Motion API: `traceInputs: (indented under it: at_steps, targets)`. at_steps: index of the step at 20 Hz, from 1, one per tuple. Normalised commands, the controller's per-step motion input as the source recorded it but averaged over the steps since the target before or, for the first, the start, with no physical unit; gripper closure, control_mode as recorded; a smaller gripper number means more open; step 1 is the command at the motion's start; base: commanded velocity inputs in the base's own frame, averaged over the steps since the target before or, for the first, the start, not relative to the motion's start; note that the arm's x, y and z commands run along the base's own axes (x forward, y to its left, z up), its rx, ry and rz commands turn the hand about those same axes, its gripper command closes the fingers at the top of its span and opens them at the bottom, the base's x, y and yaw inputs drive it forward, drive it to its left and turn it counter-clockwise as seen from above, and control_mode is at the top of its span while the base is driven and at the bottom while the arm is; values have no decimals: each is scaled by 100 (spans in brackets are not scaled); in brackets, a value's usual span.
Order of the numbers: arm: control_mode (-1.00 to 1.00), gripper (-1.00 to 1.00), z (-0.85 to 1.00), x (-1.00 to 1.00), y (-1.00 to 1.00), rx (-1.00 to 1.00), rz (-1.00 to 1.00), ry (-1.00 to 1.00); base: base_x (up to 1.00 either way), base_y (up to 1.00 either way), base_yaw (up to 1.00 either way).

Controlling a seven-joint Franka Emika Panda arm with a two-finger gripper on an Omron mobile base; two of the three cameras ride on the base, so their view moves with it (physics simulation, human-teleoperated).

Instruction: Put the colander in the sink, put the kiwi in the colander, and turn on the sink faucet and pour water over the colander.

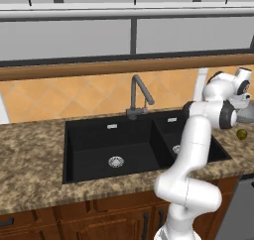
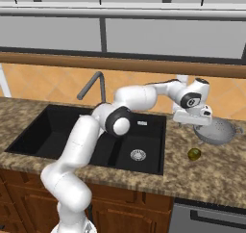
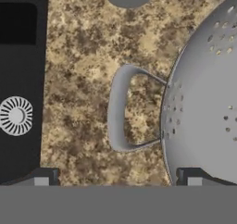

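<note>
Arm reaches to the right over the sink [image 2: 57,131], w/ the tool [image 2: 198,122] hanging above the granite surface [image 2: 211,174] just right of the sink's smaller basin. Tool's fingers [image 3: 41,179] are spread wide w/ nothing between them; in hand view one tip sits over the sink edge, the other over the colander's rim.

Colander [image 2: 218,131] sits upright on the surface right of the sink, not in a basin. In hand view the colander [image 3: 206,107] is at right, its near loop handle [image 3: 122,108] lying over the granite roughly between the two finger tips, below the tool and apart from it. In left base view only a grey sliver of the colander [image 1: 245,116] shows behind the arm's wrist.

Kiwi [image 2: 194,153] lies on the surface in front of the colander, near it but apart; also seen in left base view as a small green ball [image 1: 241,134] right of the sink.

Sink faucet [image 1: 137,96] stands behind the divider between basins, spout angled forward over the left basin; no water seen. Both basins [image 1: 106,145] hold just their steel drains [image 1: 115,161]. Right basin drain [image 3: 16,115] is at left of hand view.
</note>
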Motion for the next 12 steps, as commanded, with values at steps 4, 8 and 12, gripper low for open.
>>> traceInputs:
  at_steps: [4, 8, 12]
  targets:
    - [-100, -100, -23, 22, -4, 0, 0, 0, 0, 0, 0]
    - [-100, -100, -3, 21, -16, 0, 0, 0, 0, 0, 0]
    - [-100, -100, -6, 16, -15, 0, 0, 0, 0, 0, 0]
